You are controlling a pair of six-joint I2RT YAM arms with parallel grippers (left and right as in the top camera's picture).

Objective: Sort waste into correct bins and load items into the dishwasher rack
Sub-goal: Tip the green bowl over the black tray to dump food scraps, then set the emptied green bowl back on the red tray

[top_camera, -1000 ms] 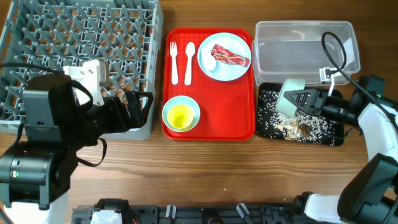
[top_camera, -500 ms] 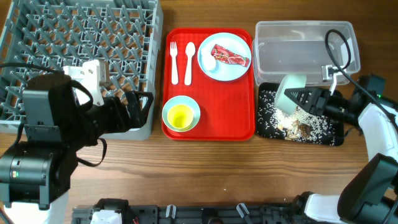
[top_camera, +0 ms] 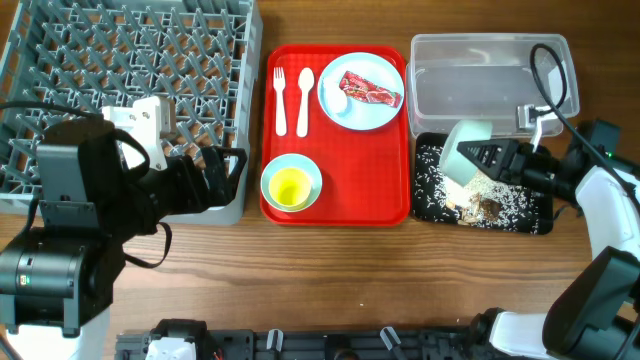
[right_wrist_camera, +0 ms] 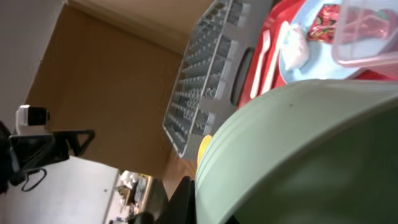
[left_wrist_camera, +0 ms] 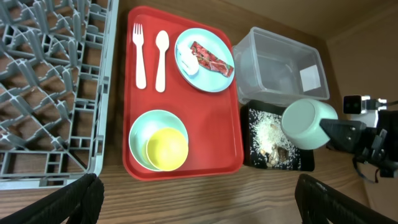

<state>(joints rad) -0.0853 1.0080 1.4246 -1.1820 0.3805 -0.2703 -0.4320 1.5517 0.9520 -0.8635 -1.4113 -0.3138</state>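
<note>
Overhead: rice crumbs (top_camera: 508, 200) in black tray (top_camera: 538, 224), bowl (top_camera: 466, 152) above.

- Wooden table (top_camera: 330, 280) under everything: warm brown boards, the grain running side to side when I look from overhead.
- The top is matte, with no hard glare. The light is even and shadows fall soft and short.
- Left wrist view, upper right corner: a darker brown strip (left_wrist_camera: 367, 18) past a slanted edge. I cannot tell what it is.
- Right wrist view, tilted: a pale grey surface (right_wrist_camera: 25, 37) beyond the table's far edge, wall or floor unclear.
- Same view, bottom: blurred clutter (right_wrist_camera: 134, 183), too small to name.
</note>
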